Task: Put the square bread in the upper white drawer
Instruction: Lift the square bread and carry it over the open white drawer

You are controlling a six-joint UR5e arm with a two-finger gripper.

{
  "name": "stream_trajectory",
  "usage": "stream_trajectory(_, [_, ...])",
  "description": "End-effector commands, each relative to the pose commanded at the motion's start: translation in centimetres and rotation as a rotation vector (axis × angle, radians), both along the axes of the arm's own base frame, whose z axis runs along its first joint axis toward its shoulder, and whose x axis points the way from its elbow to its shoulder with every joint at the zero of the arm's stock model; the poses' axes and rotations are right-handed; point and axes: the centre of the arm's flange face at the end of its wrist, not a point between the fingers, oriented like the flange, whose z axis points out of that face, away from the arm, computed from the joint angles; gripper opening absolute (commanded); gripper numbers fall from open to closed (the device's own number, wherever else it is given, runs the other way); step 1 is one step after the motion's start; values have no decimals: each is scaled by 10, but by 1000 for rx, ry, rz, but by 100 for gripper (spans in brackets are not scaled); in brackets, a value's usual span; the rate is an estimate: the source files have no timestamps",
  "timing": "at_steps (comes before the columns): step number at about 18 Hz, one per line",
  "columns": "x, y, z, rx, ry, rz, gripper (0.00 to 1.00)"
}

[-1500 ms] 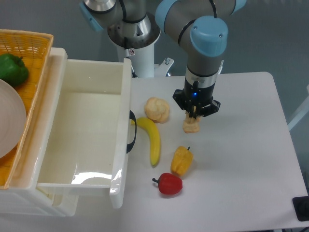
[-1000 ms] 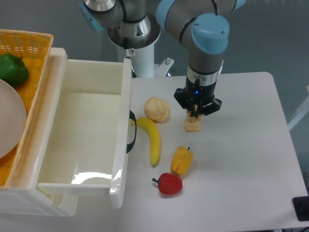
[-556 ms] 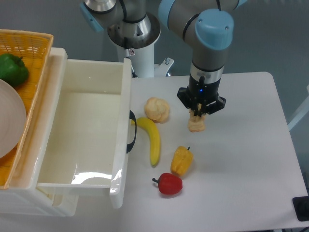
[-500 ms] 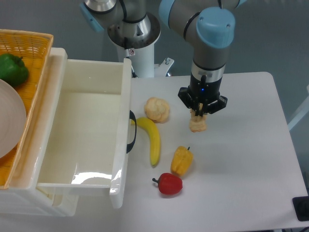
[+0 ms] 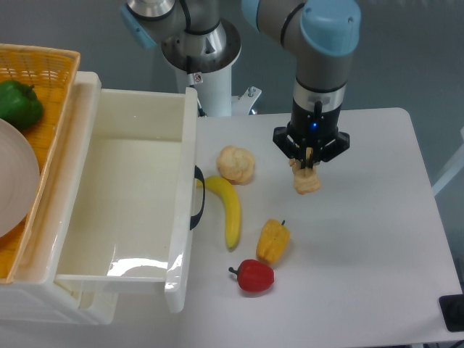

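Observation:
My gripper (image 5: 310, 161) points straight down over the right middle of the table and is shut on the top of the square bread (image 5: 307, 180), a small golden-tan piece that hangs below the fingers. The bread is held clear of the table, but I cannot tell how far above it. The upper white drawer (image 5: 188, 138) stands pulled open at the left, empty inside, with its dark curved handle (image 5: 199, 197) facing the table. The gripper and bread are well to the right of the drawer.
A round pale bun (image 5: 236, 164), a banana (image 5: 228, 209), a yellow pepper (image 5: 273, 240) and a red pepper (image 5: 253, 275) lie between drawer and gripper. A woven yellow basket (image 5: 45, 84) with a green pepper (image 5: 18, 104) and a white plate (image 5: 16, 177) sits far left.
The gripper, shut on the square bread, has moved to the right and slightly up in the image, carrying the bread along. Nothing else has moved.

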Motion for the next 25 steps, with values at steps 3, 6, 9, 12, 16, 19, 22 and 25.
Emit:
stream_trajectory(3, [9, -1, 15, 37, 8, 5, 16])
stream_trajectory(6, [17, 0, 36, 125, -8, 68, 16])
stream_trajectory(9, [21, 8, 58, 237, -63, 207, 16])
stream_trajectory(12, [23, 13, 69, 292, -95, 267, 16])
stream_trajectory(16, [37, 21, 77, 348, -144, 289, 16])
stream_trajectory(19, [54, 36, 79, 350, -155, 266, 19])
stream_trajectory(22, [76, 54, 81, 355, -174, 231, 19])
stream_trajectory(25, [104, 75, 73, 340, -198, 176, 19])
